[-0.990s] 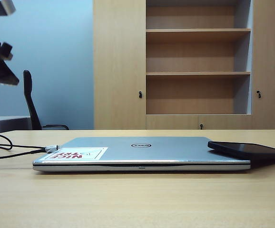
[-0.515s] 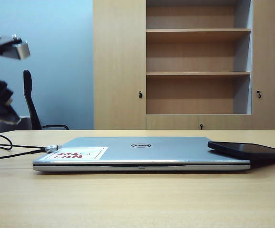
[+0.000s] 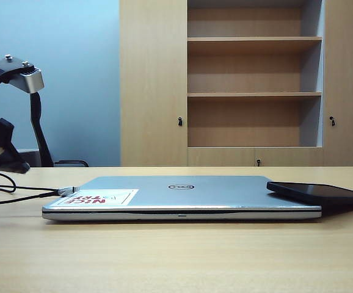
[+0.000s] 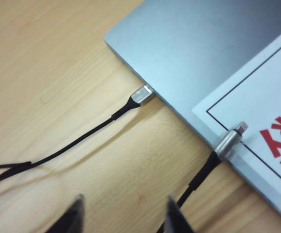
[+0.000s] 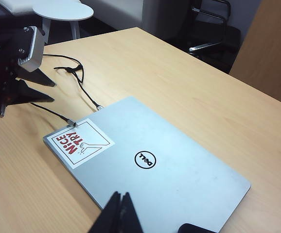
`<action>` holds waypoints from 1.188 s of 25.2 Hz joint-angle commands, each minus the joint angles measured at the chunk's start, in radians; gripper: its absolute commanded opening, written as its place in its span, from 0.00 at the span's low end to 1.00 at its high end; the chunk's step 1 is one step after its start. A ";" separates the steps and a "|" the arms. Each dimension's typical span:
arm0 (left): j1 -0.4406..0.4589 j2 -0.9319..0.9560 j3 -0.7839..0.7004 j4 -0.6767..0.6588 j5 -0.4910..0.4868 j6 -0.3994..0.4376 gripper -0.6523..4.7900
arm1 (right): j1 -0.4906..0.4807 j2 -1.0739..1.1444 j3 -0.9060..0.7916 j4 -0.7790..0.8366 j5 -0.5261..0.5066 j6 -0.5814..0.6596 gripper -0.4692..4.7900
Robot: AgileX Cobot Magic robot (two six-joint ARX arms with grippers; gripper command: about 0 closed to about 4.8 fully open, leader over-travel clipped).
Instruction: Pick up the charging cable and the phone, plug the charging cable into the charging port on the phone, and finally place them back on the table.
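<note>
Two plug ends of charging cable (image 4: pixel 226 144): one resting on laptop (image 3: pixel 182 195) sticker corner (free for pickup), other seated in laptop side. Phone (image 3: pixel 320 193) propped at laptop's 3 o'clock edge. Left gripper (image 4: pixel 123 216) spread above cord at 9 o'clock; right gripper (image 5: pixel 118 213) pressed together, held up off to the right.

The phone (image 3: pixel 320 193) runs off the exterior view's right edge, its charging port too small to find. The charging cable (image 3: pixel 18 196) exits left, and the left gripper (image 3: pixel 5 160) is cropped there.
</note>
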 commanded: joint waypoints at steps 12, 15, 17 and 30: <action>-0.078 -0.003 0.002 0.006 0.002 0.170 0.58 | -0.001 -0.002 0.006 0.021 -0.001 -0.002 0.09; -0.084 -0.002 0.002 0.006 0.002 0.172 0.58 | -0.001 -0.002 0.006 0.021 -0.001 -0.002 0.09; -0.084 0.000 0.002 0.006 0.002 0.183 0.58 | -0.001 -0.002 0.006 0.021 -0.001 -0.002 0.09; -0.084 0.128 0.000 0.068 0.002 0.216 0.58 | -0.001 -0.002 0.006 0.024 -0.001 -0.001 0.09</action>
